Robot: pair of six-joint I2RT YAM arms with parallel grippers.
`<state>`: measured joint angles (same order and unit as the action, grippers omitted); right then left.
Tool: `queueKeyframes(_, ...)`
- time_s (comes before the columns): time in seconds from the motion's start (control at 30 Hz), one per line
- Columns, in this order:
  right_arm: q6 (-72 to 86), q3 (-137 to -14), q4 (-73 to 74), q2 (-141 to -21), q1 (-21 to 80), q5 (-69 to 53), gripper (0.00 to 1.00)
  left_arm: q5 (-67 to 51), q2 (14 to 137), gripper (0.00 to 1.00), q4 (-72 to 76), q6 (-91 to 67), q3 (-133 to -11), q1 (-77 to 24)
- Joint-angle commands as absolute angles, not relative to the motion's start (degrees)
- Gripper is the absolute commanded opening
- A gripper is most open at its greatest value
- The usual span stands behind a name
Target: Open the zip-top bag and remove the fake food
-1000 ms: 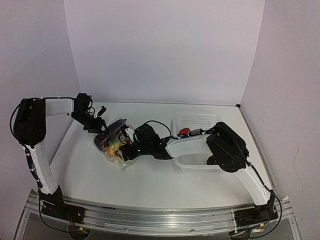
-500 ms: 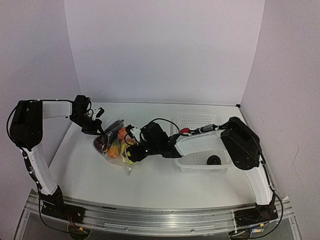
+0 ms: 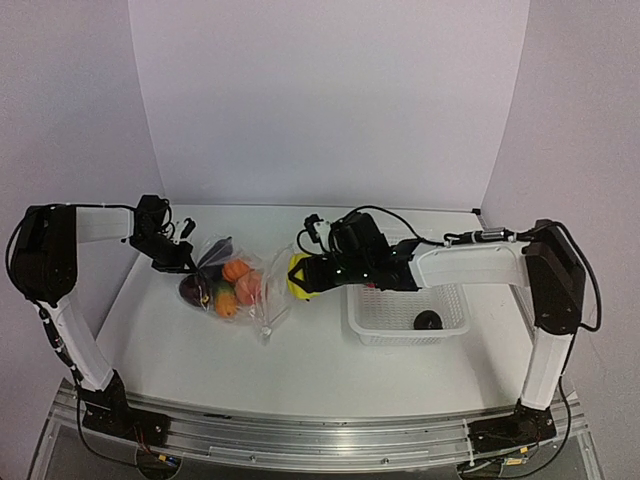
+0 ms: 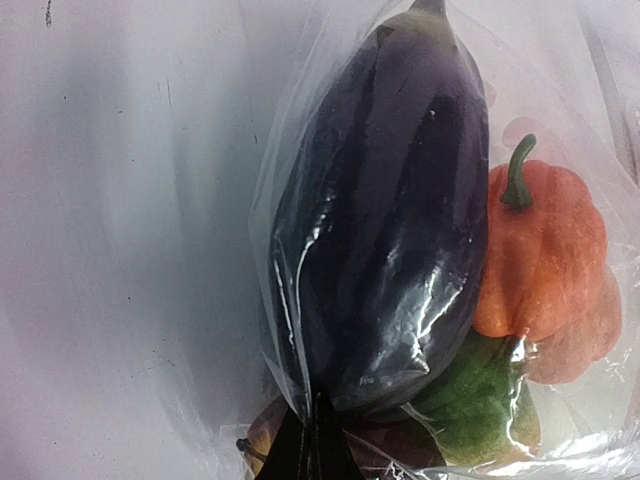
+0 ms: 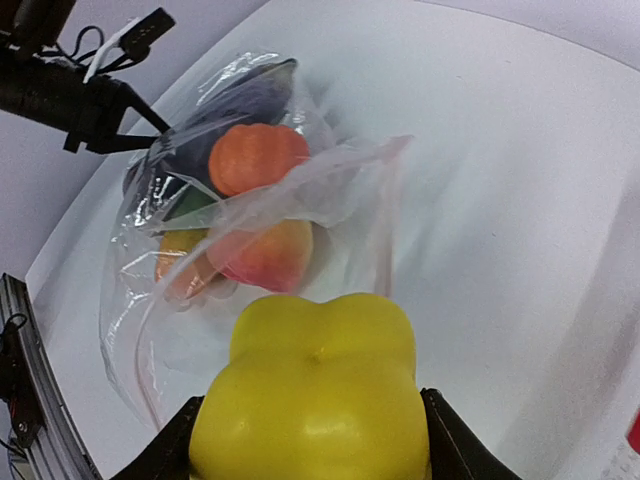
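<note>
the right gripper (image 5: 315, 447) clamps a yellow pepper (image 5: 315, 370) beside the bag (image 3: 238, 288). the left gripper (image 4: 312, 447) pinches the bag's film, tips together.

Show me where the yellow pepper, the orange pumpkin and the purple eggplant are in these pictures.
yellow pepper (image 5: 315, 400): right wrist view, middle of its glossy front face.
orange pumpkin (image 4: 545, 260): left wrist view, ribbed body below the green stem.
purple eggplant (image 4: 390, 220): left wrist view, middle of its dark body.
</note>
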<state>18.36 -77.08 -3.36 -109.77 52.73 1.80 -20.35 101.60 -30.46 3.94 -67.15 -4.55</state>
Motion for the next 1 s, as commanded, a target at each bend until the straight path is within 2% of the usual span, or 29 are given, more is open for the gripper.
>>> queueKeyframes(0.0,21.40,-78.96,5.76,-99.45,50.87,6.24,0.10,-18.12,100.00,0.00,-31.45,2.94,-64.90,-3.76)
queueKeyframes(0.2,27.49,-85.56,38.50,-94.05,42.08,18.54,0.11,-19.01,99.76,0.00,-31.70,2.49,-64.73,-3.61)
queueKeyframes(0.37,27.50,-86.93,50.55,-98.02,34.60,21.13,0.18,-20.31,99.09,0.00,-32.08,1.91,-63.93,-3.70)
queueKeyframes(0.53,26.76,-89.83,51.04,-104.15,27.81,17.21,0.43,-21.79,98.47,0.00,-31.82,1.59,-63.03,-3.69)
queueKeyframes(0.67,24.06,-94.51,52.50,-109.29,26.55,14.37,0.62,-21.92,98.06,0.00,-31.85,1.72,-63.05,-3.69)
queueKeyframes(0.77,22.47,-97.85,53.91,-110.70,26.44,14.93,0.87,-22.05,97.84,0.00,-31.74,1.83,-62.88,-3.64)
queueKeyframes(0.97,19.52,-104.80,56.26,-111.02,27.34,16.36,0.93,-22.14,98.08,0.00,-31.15,1.85,-62.07,-3.65)
